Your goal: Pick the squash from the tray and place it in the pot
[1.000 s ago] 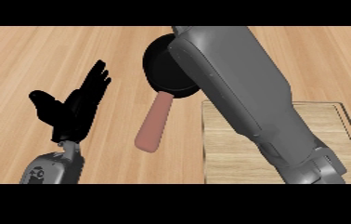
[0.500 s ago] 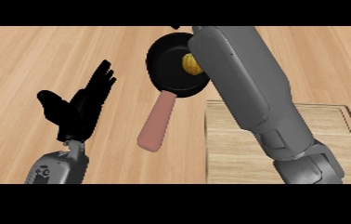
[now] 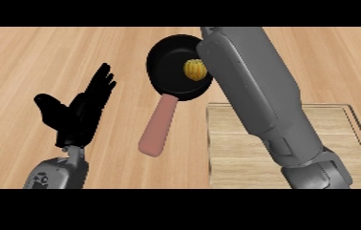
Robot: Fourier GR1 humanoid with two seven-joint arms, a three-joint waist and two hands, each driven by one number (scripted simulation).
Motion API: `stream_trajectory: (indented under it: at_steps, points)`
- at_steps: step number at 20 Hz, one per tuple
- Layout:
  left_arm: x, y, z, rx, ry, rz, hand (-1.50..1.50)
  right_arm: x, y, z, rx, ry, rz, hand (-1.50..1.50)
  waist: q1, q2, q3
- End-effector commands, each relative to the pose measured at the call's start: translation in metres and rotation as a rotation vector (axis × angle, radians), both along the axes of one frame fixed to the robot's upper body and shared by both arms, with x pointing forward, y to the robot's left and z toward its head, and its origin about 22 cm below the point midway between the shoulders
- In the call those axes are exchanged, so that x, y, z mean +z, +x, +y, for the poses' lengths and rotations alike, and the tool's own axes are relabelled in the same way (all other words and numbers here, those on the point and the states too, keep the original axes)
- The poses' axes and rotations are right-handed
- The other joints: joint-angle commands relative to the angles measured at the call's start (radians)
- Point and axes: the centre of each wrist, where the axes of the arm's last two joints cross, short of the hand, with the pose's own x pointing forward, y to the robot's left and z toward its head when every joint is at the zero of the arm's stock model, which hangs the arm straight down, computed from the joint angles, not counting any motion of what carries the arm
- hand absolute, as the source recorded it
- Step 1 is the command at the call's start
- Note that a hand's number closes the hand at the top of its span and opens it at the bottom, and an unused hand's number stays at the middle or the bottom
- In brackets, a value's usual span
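Head view is showing the squash [image 3: 195, 70] lying inside the pot [image 3: 165, 71], up and right of the left hand [image 3: 74, 117], which is resting open-fingered. Right hand is sitting out of frame beyond its forearm [image 3: 247, 81]; state undeterminable. Judgement: withdrawing straight up is looking safest, keeping the forearm clear of the pot's rim.

Inventory as seen from beside the work surface:

- Wooden counter [image 3: 70, 52]: one.
- Black pot [image 3: 165, 64]: one, fitted with one pinkish handle [image 3: 158, 129].
- Yellow squash [image 3: 195, 69]: one.
- Wooden tray [image 3: 233, 152]: one.
- Grey forearms: two, the left forearm [image 3: 60, 174] and the right forearm [image 3: 254, 90].
- Black hands in view: one, the left hand [image 3: 74, 114].

Total: one unit of each kitchen item, two forearms, one visible hand.
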Motion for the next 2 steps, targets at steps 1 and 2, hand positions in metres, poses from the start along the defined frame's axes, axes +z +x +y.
stream_trajectory:
  at_steps: [1, 2]
  points:
    - [0.0039, 0.0017, 0.0152, 0.032, 0.003, -0.001, 0.0, 0.0059, -0.0014, 0.0005, -0.138, 0.175, -0.132, -1.5, -0.025, -0.004, 0.0]
    - [0.0042, -0.0049, 0.0086, 0.022, 0.001, -0.006, 0.0, 0.0113, -0.004, -0.0024, -0.162, 0.202, -0.145, -1.5, -0.033, -0.011, 0.0]
